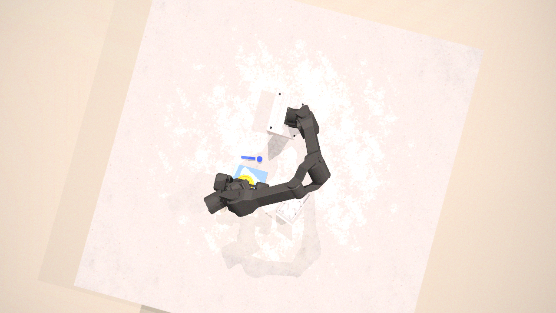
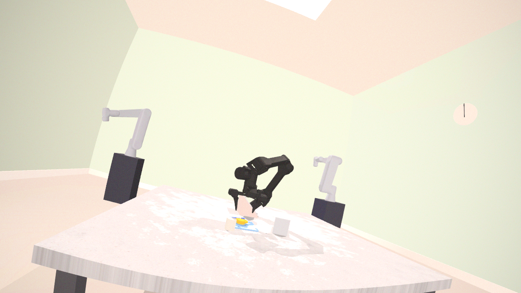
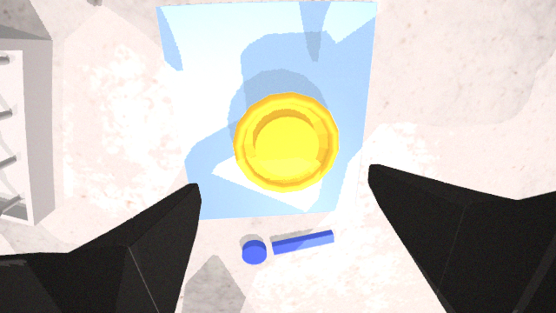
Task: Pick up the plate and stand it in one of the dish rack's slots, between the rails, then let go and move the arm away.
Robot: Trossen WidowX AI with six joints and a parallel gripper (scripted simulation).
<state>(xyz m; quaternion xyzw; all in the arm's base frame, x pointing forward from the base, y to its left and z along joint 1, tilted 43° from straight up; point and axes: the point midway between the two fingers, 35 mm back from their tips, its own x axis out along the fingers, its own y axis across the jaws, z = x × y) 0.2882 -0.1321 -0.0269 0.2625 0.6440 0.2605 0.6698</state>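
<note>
A round yellow plate (image 1: 245, 177) (image 2: 241, 221) (image 3: 287, 141) lies flat over a light blue board (image 1: 261, 172) (image 2: 251, 229) (image 3: 204, 56). My gripper (image 2: 244, 211) (image 3: 285, 182) is open and empty, pointing down above the plate's side nearest the blue pieces. In the wrist view the plate shows beyond and between the fingertips, not touched by them. The small white dish rack (image 1: 283, 218) (image 2: 281, 226) (image 3: 40, 130) stands apart from the board, with several thin rails visible in the wrist view. In the top view, my arm hides the fingertips and part of the plate.
A blue bar (image 1: 248, 158) (image 3: 303, 243) and a short blue cylinder (image 1: 259, 158) (image 3: 254, 252) lie beside the board. A cream cylinder (image 2: 230, 224) stands near the board's other side. A pale wedge (image 1: 278, 116) (image 2: 244, 206) stands at my arm's base.
</note>
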